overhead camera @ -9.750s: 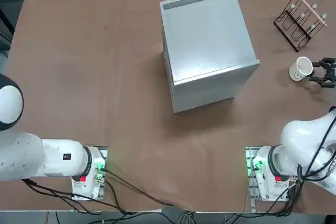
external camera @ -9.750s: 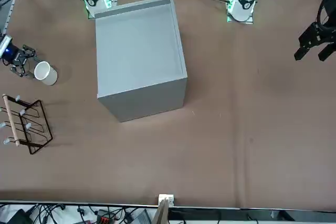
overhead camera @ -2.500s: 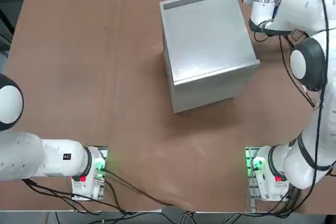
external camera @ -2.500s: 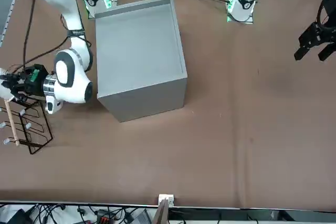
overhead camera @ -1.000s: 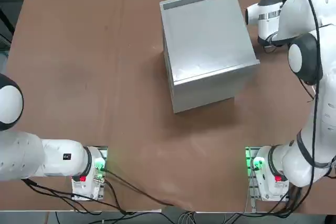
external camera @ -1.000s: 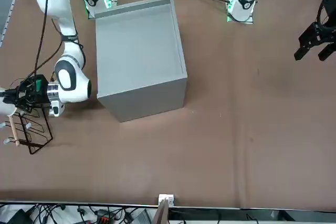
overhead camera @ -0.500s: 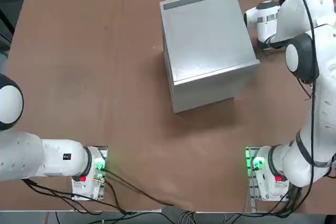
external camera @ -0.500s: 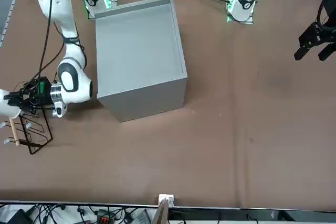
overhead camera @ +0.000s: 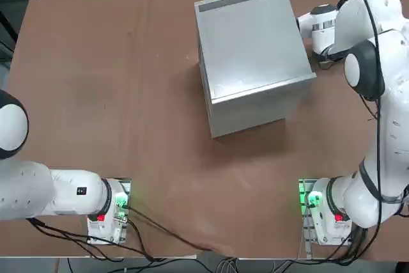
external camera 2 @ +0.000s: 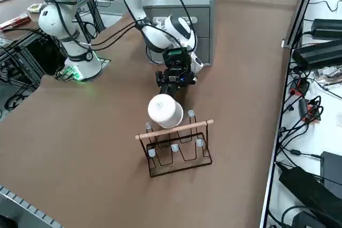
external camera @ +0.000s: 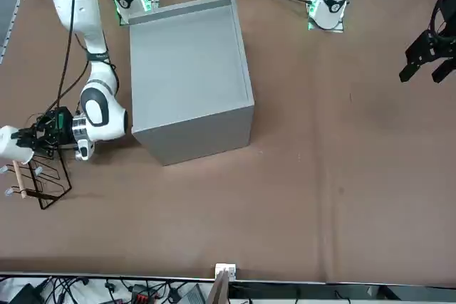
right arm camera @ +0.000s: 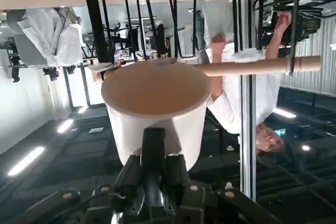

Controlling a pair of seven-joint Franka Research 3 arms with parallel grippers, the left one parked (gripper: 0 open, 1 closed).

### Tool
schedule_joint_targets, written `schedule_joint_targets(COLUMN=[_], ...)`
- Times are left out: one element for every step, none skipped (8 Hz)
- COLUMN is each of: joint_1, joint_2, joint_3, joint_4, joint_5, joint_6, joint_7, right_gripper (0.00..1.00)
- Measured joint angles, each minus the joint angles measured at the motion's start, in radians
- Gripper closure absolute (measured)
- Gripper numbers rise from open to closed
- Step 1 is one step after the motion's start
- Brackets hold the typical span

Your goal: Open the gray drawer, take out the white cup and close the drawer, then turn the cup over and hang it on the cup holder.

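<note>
In the front view, going left to right: the white cup point(external camera: 13, 142) sits at the far left, upturned so its base faces up, directly above the cup holder point(external camera: 35, 179) on the counter point(external camera: 299, 176). Just right of the cup is the right claw point(external camera: 35, 137), clamped narrow on the cup's side handle, as the wrist view shows with the handle pinched between its fingers point(right arm camera: 149, 182). Further right stands the gray cabinet with the gray drawer point(external camera 2: 176, 14) pushed in, its front flush in the side view.

What the coming move turns on: the cup lies out beyond the claw along the claw's level reach, its mouth pointing down at the rack. In the side view the cup point(external camera 2: 165, 111) hangs over the holder's wooden top bar point(external camera 2: 176, 130) and the near pegs, seemingly not yet seated on one. Lowering it cleanly likely needs the open mouth centred over a single peg.
</note>
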Motion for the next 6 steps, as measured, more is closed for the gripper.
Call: schedule_joint_targets(joint_1=[0.000, -0.001, -0.001, -0.003, -0.004, -0.005], joint_2=[0.008, 0.013, 0.017, 0.020, 0.022, 0.023], joint_3=[0.000, 0.000, 0.000, 0.000, 0.000, 0.000], joint_4=[0.000, 0.000, 0.000, 0.000, 0.000, 0.000], joint_5=[0.000, 0.000, 0.000, 0.000, 0.000, 0.000], joint_6=[0.003, 0.009, 0.014, 0.016, 0.019, 0.025], joint_7=[0.010, 0.012, 0.013, 0.013, 0.017, 0.022], right_gripper=[0.80, 0.80, 0.80, 0.80, 0.80, 0.78])
